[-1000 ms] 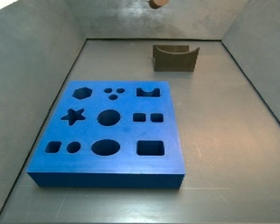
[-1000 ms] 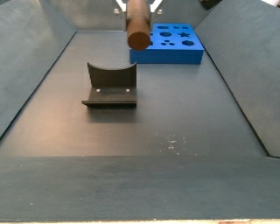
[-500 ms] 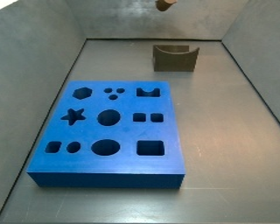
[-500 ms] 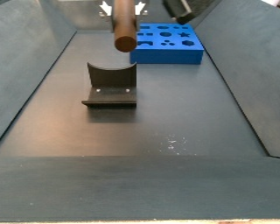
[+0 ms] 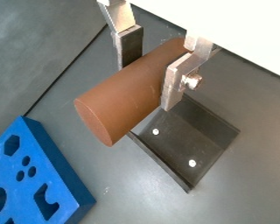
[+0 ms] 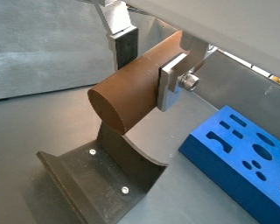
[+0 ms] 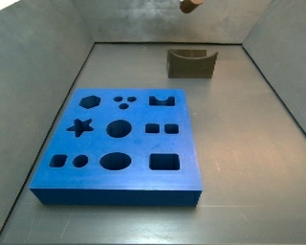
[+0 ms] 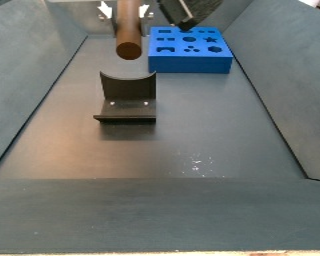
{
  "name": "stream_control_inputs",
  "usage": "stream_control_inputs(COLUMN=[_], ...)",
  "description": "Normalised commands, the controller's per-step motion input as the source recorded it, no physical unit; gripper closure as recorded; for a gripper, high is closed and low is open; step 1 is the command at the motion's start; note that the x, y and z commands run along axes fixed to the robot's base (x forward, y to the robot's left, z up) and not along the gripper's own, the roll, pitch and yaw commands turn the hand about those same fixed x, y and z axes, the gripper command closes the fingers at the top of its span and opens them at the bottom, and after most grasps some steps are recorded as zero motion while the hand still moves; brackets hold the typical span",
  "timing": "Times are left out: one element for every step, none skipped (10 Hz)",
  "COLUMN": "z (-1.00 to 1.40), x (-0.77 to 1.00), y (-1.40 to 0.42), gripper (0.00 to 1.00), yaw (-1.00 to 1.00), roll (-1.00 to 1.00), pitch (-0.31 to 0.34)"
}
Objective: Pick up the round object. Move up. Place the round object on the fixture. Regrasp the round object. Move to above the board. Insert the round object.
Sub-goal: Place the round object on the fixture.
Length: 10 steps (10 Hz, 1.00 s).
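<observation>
My gripper (image 5: 152, 66) is shut on the round object (image 5: 129, 103), an orange-brown cylinder peg clamped crosswise between the silver fingers (image 5: 175, 77). It also shows held in a wrist view (image 6: 133, 90). In a side view the peg (image 8: 127, 30) hangs on its side in the air above the fixture (image 8: 125, 97), a dark block with a U-shaped notch. Only the peg's tip (image 7: 190, 5) shows at the top edge of a side view, over the fixture (image 7: 191, 62). The blue board (image 7: 118, 144) with shaped holes lies flat on the floor, apart from the fixture.
Grey sloped walls (image 8: 29, 90) enclose the dark floor on both sides. The board (image 8: 190, 49) lies behind the fixture in a side view. In the wrist views the fixture (image 5: 189, 144) lies just below the peg and the board's corner (image 6: 241, 162) lies beside it.
The gripper has carried the peg sideways, away from the board's side, until it hangs over the fixture. The board and fixture have not moved.
</observation>
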Motion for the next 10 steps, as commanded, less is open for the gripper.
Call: stream_control_inputs(z=[-1.00, -1.00, -1.00, -1.00, -1.00, -1.00, -1.00, -0.96, -0.78, -0.54], x=[0.14, 0.14, 0.15, 0.17, 0.17, 0.19, 0.20, 0.20, 0.17, 0.13], y=[0.08, 0.09, 0.09, 0.10, 0.11, 0.12, 0.12, 0.13, 0.11, 0.09], gripper=[1.00, 1.00, 1.00, 1.00, 1.00, 1.00, 1.00, 1.00, 1.00, 1.00], yaw=[-0.11, -0.11, -0.11, -0.11, -0.12, -0.13, -0.14, -0.16, -0.18, -0.15], roll=[-1.00, -1.00, -1.00, -1.00, -1.00, -1.00, -1.00, -1.00, -1.00, -0.87], pitch=[0.019, 0.023, 0.044, 0.072, 0.086, 0.104, 0.112, 0.131, 0.145, 0.146])
